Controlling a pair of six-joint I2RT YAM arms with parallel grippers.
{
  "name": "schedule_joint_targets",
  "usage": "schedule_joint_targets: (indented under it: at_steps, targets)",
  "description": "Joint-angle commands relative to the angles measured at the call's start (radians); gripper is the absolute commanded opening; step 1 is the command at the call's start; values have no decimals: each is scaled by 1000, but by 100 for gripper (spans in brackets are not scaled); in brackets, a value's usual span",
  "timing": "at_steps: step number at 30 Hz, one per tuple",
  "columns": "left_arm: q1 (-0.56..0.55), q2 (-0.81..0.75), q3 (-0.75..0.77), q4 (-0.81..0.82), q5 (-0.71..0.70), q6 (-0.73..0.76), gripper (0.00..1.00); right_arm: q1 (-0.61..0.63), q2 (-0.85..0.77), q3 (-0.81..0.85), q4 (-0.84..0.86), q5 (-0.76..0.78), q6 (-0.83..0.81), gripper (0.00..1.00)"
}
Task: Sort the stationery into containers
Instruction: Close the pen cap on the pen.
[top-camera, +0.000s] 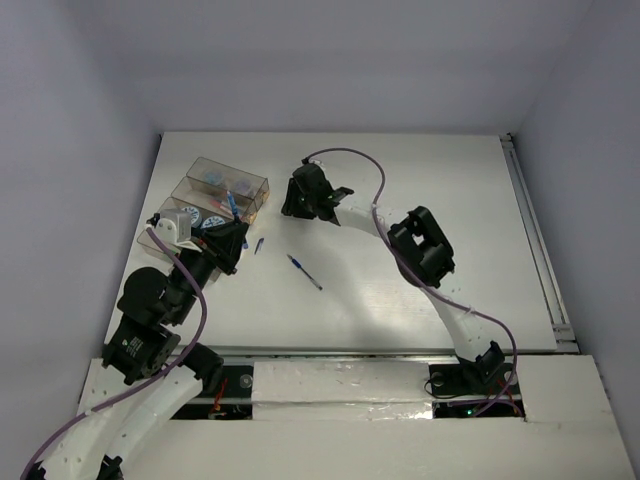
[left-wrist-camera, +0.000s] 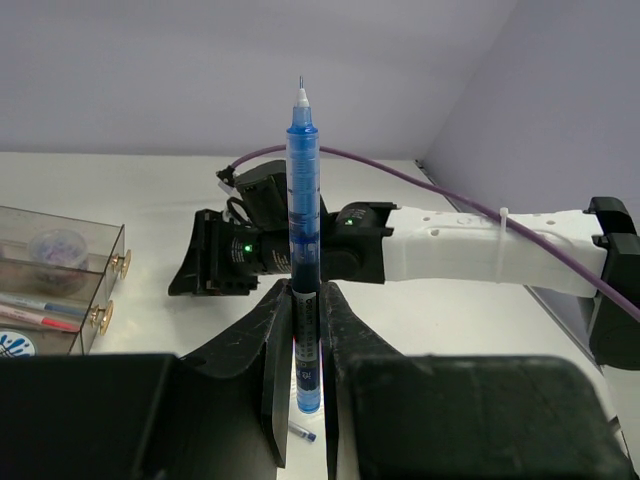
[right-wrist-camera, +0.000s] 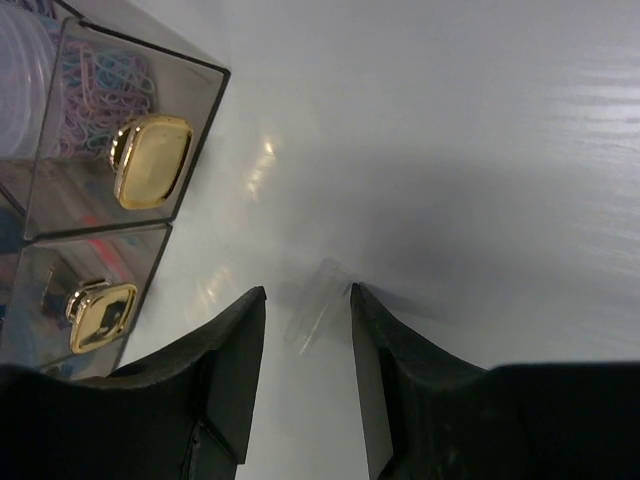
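Note:
The containers (top-camera: 215, 195) are clear smoky-brown compartments at the table's far left, holding patterned rolls and pens. My left gripper (top-camera: 228, 240) sits just in front of them, shut on a blue pen (left-wrist-camera: 303, 200) that stands upright, tip up, between the fingers (left-wrist-camera: 270, 340). A second blue pen (top-camera: 305, 272) lies on the table near the middle. A small blue piece (top-camera: 258, 246) lies beside my left gripper. My right gripper (top-camera: 305, 195) is open, low over the table right of the containers. A small clear piece (right-wrist-camera: 315, 305) lies between its fingertips.
The container fronts carry gold knobs (right-wrist-camera: 150, 160), and coloured paper clips (right-wrist-camera: 100, 80) fill one compartment. The right arm (left-wrist-camera: 450, 240) stretches across behind the held pen in the left wrist view. A rail (top-camera: 535, 240) runs along the table's right edge.

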Motion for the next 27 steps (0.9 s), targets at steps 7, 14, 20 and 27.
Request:
schedule_joint_targets:
  at_steps: [7, 14, 20, 27]
  targets:
    - [-3, -10, -5, 51, 9, 9, 0, 9, 100, 174, -215, 27, -102, 40]
    - [-3, -8, -5, 53, 11, 8, 0, 19, 133, 236, -308, 43, -171, 37]
    - [-3, -11, -5, 53, 12, 8, 0, 37, 184, 352, -414, 52, -214, 37]
    - [-3, -11, -6, 54, 11, 8, 0, 37, 242, 449, -477, 76, -236, 36]
